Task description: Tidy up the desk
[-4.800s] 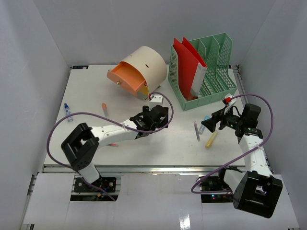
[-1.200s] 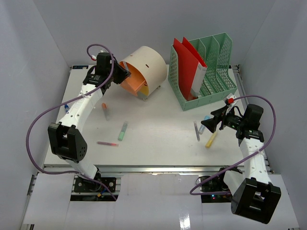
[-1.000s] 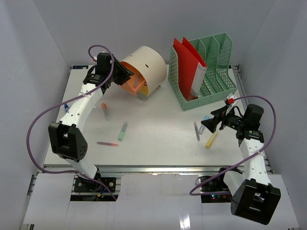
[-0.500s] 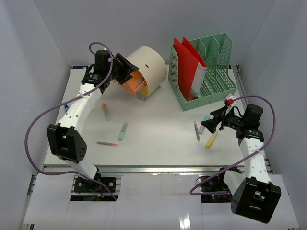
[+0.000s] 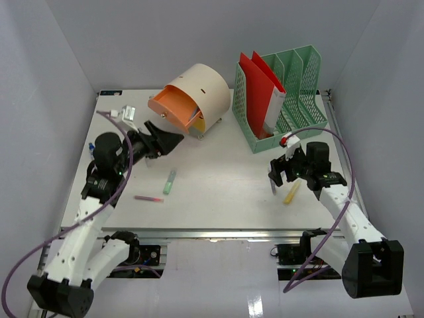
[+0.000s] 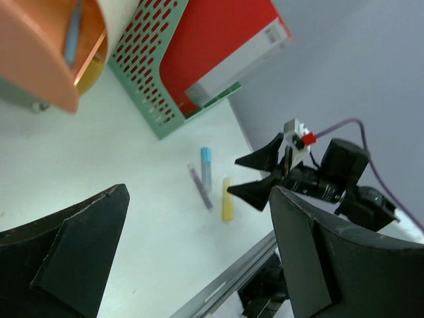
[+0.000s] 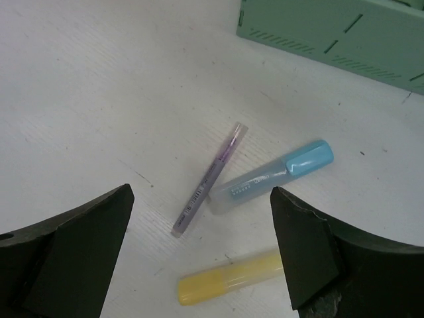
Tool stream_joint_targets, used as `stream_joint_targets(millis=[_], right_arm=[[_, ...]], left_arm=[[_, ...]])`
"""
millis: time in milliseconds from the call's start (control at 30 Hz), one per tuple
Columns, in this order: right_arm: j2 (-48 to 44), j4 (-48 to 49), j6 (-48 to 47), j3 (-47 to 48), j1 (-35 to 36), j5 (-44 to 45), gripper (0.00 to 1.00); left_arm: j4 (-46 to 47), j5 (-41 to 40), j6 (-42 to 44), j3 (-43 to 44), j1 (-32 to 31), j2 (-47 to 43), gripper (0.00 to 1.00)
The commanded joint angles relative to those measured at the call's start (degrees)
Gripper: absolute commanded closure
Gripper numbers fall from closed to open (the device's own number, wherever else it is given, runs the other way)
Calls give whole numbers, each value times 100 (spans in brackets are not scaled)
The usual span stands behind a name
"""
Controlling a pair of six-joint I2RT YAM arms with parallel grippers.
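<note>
Top view: we see the desk [image 5: 218, 199] bright & evenly lit from overhead, w/ only soft, short shadows at the foot of the file rack [image 5: 278, 86] & the drum-shaped holder [image 5: 202, 89]. Glare patch at bottom centre, on the glossy front panel [image 5: 255, 306]. Walls dim to grey-lilac toward the frame edges. Wrist views: fingers [image 6: 66, 265] of the left gripper [image 6: 199, 191] & fingers [image 7: 311, 252] of the right gripper [image 7: 200, 191] are dark, soft-edged, out of focus in the lower corners. The purple pen [image 7: 209, 180] is sharp.
</note>
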Motion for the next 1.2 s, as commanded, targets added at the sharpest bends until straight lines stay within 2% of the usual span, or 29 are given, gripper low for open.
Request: stream_joint_targets(millis=[0, 167, 300, 600, 800, 967, 1067, 1167], right_arm=[[307, -92, 437, 287, 653, 1631, 10], [990, -65, 571, 348, 1050, 2124, 3], [1468, -74, 624, 508, 1217, 2267, 8], [2222, 277, 520, 767, 1316, 2503, 24], [2039, 391, 391, 745, 1445, 2642, 24], [2173, 283, 300, 840, 1503, 2100, 25], [2424, 272, 340, 915, 1508, 1916, 33], [2584, 322, 401, 947, 1512, 1956, 36]], left_arm=[[-560, -562, 551, -1063, 57, -1361, 2], [-1155, -993, 234, -1906, 59, -2524, 2], [-1370, -1114, -226, -2306, 59, -3178, 2], [-1795, -896, -392, -2728, 59, -3685, 2], [-1998, -792, -417, -2751, 59, -3904, 2], [-2062, -734, -494, -2810, 59, -4069, 2], [-2076, -699, -503, -2813, 59, -4083, 2], [-2088, -664, -506, -2817, 59, -4079, 2]])
